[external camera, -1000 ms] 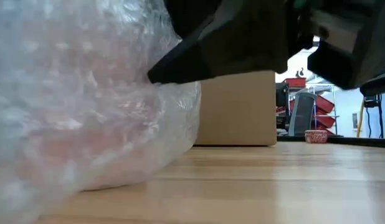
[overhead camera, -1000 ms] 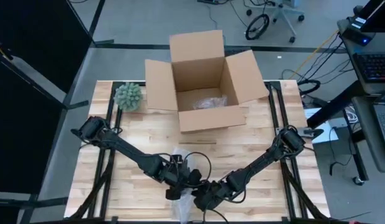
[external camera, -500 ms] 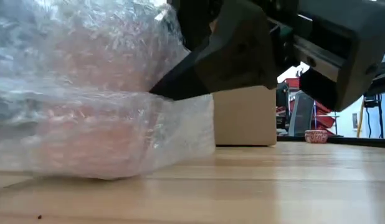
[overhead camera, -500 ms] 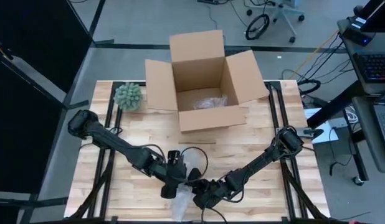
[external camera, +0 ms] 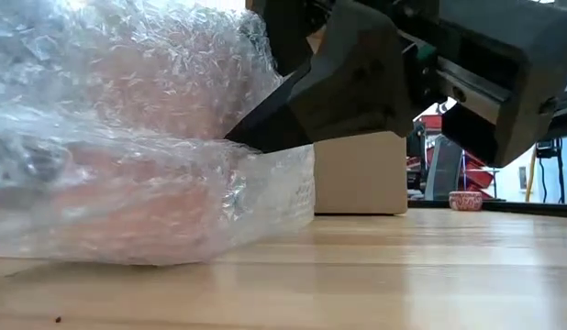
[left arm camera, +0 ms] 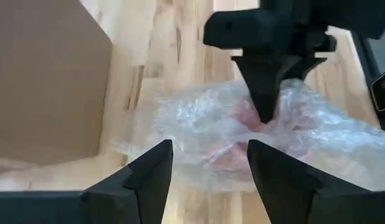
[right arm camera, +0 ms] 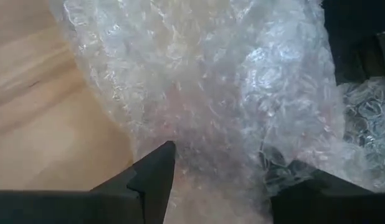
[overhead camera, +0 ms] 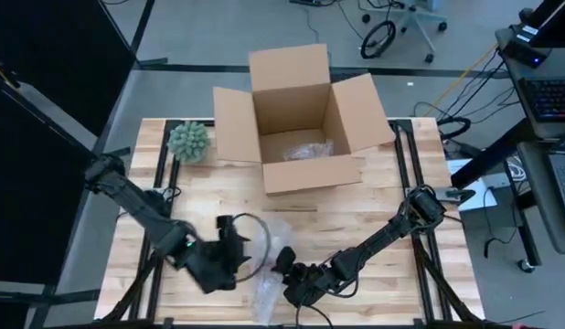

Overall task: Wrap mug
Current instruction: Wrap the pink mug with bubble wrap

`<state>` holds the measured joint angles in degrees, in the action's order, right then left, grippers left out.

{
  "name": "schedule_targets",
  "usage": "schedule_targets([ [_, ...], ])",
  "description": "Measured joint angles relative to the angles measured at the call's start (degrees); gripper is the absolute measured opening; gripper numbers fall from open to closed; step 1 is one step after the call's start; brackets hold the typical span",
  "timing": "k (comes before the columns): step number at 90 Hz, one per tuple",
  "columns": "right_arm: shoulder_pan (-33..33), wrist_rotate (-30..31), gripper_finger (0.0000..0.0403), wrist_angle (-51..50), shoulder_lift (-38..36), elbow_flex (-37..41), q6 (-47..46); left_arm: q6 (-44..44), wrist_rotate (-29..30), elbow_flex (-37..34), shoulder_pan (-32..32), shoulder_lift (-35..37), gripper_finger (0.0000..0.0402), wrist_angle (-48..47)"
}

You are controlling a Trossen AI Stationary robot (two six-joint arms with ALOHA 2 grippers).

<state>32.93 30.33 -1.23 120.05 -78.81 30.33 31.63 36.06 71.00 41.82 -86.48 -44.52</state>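
Currently, pinkish mug (left arm camera: 255, 124) inside bubble wrap (overhead camera: 269, 274) on counter (overhead camera: 356, 215) near cardboard box (overhead camera: 296, 119), right gripper (left arm camera: 265, 112) jaws pinching wrap, left gripper (overhead camera: 235, 242) beside it, jaws spread, no legible writing.

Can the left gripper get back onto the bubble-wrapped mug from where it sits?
Probably yes. The left gripper is open, facing the bubble-wrapped mug across bare table; only the right gripper, pressing on the bundle, crowds its far side.
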Motion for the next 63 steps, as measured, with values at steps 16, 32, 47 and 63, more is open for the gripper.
schedule_targets([
  [16, -0.5, -0.3, 0.0199, 0.3, 0.0, 0.0, -6.1, 8.2, 0.4, -9.7, 3.3, -0.2, 0.0199, 10.0],
  [32, -1.1, -0.4, 0.0202, 0.3, -0.1, 0.0, -8.5, 7.1, -1.2, -23.3, 3.4, -3.1, 0.0199, 35.9],
  [47, -1.2, -0.6, 0.0202, 0.3, -0.1, 0.0, -7.7, 2.0, -10.0, -25.7, 0.6, -11.0, 0.0199, 45.8],
  [63, -0.8, -0.9, 0.0201, 2.9, -0.2, 0.0, -4.3, -3.7, -11.6, -23.3, -2.5, -16.0, 0.0199, 46.6],
])
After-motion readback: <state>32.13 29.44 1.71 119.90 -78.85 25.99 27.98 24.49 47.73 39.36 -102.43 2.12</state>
